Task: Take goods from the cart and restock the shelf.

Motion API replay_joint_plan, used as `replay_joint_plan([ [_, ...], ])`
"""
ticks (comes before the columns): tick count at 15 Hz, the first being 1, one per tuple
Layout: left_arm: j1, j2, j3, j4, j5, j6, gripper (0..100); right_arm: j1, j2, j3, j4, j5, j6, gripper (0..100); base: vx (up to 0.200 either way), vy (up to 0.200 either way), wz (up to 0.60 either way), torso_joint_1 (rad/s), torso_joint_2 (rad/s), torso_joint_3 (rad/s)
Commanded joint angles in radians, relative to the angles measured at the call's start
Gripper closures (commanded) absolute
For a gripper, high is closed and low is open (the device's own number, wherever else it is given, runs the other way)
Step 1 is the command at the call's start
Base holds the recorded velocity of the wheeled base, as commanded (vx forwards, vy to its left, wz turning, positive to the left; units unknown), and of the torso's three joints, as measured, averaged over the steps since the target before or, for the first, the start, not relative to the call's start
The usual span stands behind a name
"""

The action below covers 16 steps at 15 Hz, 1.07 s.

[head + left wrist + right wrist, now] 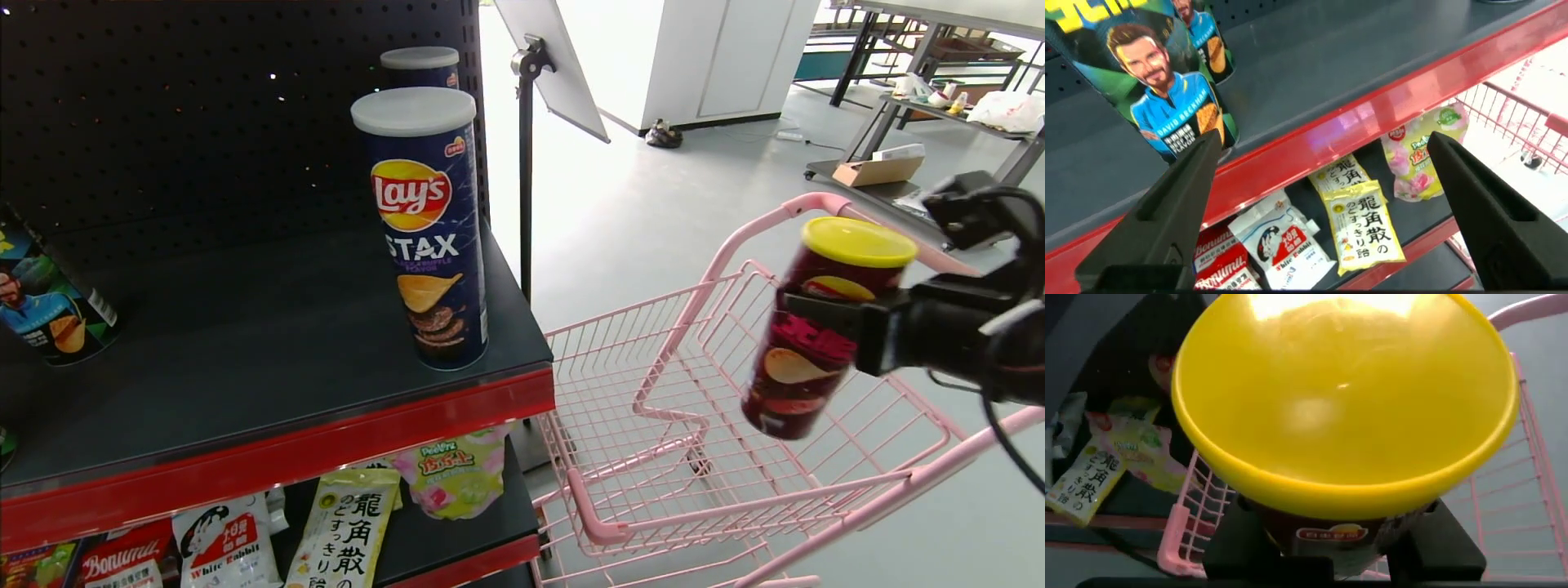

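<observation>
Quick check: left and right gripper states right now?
Left gripper: open, holding nothing.
Right gripper: closed on the yellow-lidded chip can.

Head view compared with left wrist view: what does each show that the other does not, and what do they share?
Head view alone: the dark blue can standing on the upper shelf, and the right pincer shut on the yellow-lidded red can over the pink cart. Left wrist view alone: the left pincer, open, before the shelf. Both: the green can on the upper shelf, the red shelf edge, the snack bags below it, and part of the cart.
</observation>
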Motion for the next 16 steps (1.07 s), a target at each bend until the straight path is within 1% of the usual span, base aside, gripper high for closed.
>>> replay_joint_plan([
  [1, 0.021, 0.089, -0.066, 0.042, 0.006, 0.002, 0, -0.029, -0.464, 0.036, 0.313, -0.079, -0.018, 100, 0.0, 0.0, 0.0, 0.0, 0.0, 0.0],
  [2, 0.024, 0.118, -0.088, 0.073, -0.006, 0.0, 0, -0.038, -0.533, 0.059, 0.35, -0.104, -0.023, 100, 0.0, 0.0, 0.0, 0.0, 0.0, 0.0],
  [3, 0.021, 0.14, -0.088, 0.074, -0.018, 0.0, 0, -0.055, -0.603, 0.076, 0.42, -0.131, -0.029, 100, 0.0, 0.0, 0.0, 0.0, 0.0, 0.0],
  [4, 0.022, 0.147, -0.086, 0.073, -0.021, 0.0, 0, -0.062, -0.638, 0.078, 0.458, -0.136, -0.037, 100, 0.0, 0.0, 0.0, 0.0, 0.0, 0.0],
  [5, 0.022, 0.147, -0.079, 0.073, -0.027, -0.001, 0, -0.082, -0.711, 0.079, 0.54, -0.136, -0.044, 100, 0.0, 0.0, 0.0, 0.0, 0.0, 0.0],
  [6, 0.021, 0.141, -0.072, 0.071, -0.027, -0.001, 0, -0.087, -0.747, 0.082, 0.572, -0.137, -0.044, 100, 0.0, 0.0, 0.0, 0.0, 0.0, 0.0],
  [10, 0.021, 0.127, -0.066, 0.073, -0.029, 0.0, 0, -0.098, -0.83, 0.113, 0.601, -0.139, -0.069, 100, 0.0, 0.0, 0.0, 0.0, 0.0, 0.0],
  [14, 0.021, 0.118, -0.06, 0.074, -0.037, 0.0, 0, -0.099, -0.842, 0.122, 0.623, -0.139, -0.072, 100, 0.0, 0.0, 0.0, 0.0, 0.0, 0.0],
  [16, 0.021, 0.104, -0.052, 0.079, -0.04, 0.008, 0, -0.099, -0.851, 0.128, 0.623, -0.139, -0.077, 100, 0.0, 0.0, 0.0, 0.0, 0.0, 0.0],
])
